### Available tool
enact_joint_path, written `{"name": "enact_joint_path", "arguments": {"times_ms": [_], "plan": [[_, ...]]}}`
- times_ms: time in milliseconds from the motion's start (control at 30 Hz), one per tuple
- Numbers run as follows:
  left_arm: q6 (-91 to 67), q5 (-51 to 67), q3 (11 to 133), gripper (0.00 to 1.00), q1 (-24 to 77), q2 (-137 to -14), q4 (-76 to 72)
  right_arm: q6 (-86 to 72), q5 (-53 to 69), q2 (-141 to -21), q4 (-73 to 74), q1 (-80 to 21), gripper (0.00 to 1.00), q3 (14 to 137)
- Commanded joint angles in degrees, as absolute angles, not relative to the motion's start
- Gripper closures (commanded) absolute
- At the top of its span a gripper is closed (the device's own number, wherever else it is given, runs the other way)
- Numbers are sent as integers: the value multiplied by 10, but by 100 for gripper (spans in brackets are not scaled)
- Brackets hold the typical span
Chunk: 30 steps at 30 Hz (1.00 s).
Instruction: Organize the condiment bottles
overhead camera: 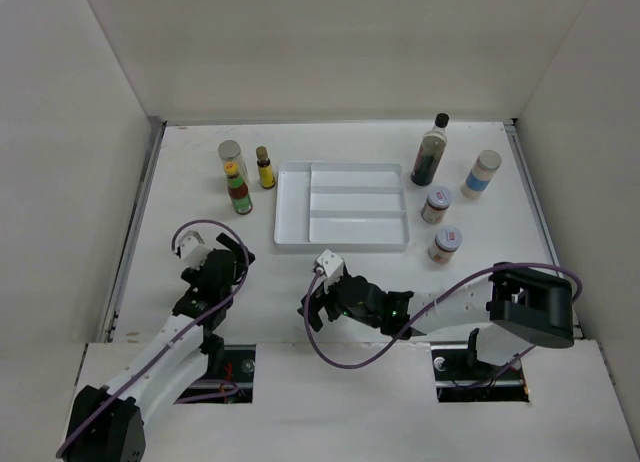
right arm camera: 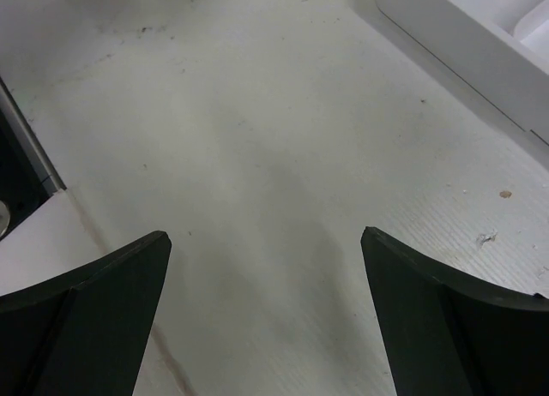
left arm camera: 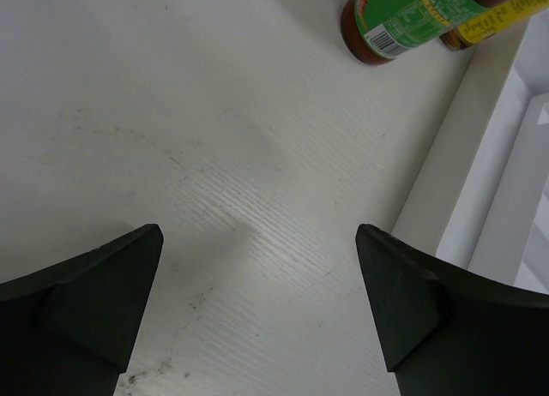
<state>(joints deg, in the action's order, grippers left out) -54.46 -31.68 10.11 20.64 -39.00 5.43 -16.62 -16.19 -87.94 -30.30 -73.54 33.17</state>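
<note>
- Tall dark-liquid glass bottle, black-capped (overhead camera: 432, 150), and white-capped blue-label bottle (overhead camera: 481, 173): upright, right of the white divided plastic tray (overhead camera: 290, 222).
- Short pale-lidded jar (overhead camera: 436, 204) and second pale-lidded jar (overhead camera: 445, 244): nearer, same side.
- Red-sauce bottle (overhead camera: 238, 194), silver-lidded jar (overhead camera: 231, 158) and small brown yellow-capped bottle (overhead camera: 265, 169): clustered left of the tray.
- Left gripper (left arm camera: 257, 233) and right gripper (right arm camera: 266, 237): spread wide, holding nothing.

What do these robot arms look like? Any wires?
The left arm and right arm have white links and black joints. A purple cable loops along each. The left tool and right tool end in two black wedge-shaped fingers each.
</note>
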Motion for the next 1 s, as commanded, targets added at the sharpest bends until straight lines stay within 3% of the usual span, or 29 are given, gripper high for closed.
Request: {"name": "enact_joint_path", "arguments": {"times_ms": [0, 267, 433, 600, 767, 800, 833, 867, 900, 967], "plan": [[-542, -307, 110, 0, 204, -399, 8, -154, -178, -885, -324, -739, 0, 345], [-516, -306, 136, 0, 215, -436, -28, -162, -185, -894, -317, -738, 0, 360], [-496, -316, 156, 0, 228, -444, -32, -171, -262, -879, -264, -768, 0, 401], [-471, -317, 170, 0, 250, -455, -61, -149, -399, -783, -200, -782, 0, 423], [-442, -333, 167, 0, 313, -476, -146, -120, -525, -591, -176, -771, 2, 382], [-432, -337, 166, 0, 324, -481, -163, -117, -531, -547, -169, -755, 24, 374], [-421, -340, 164, 0, 333, -486, -181, -116, -539, -506, -154, -735, 52, 369], [-410, -341, 163, 0, 341, -492, -199, -123, -553, -467, -131, -714, 70, 364], [-398, -341, 161, 0, 348, -500, -216, -137, -580, -435, -109, -693, 79, 360], [-380, -333, 156, 0, 352, -511, -247, -176, -666, -387, -40, -656, 83, 355]]}}
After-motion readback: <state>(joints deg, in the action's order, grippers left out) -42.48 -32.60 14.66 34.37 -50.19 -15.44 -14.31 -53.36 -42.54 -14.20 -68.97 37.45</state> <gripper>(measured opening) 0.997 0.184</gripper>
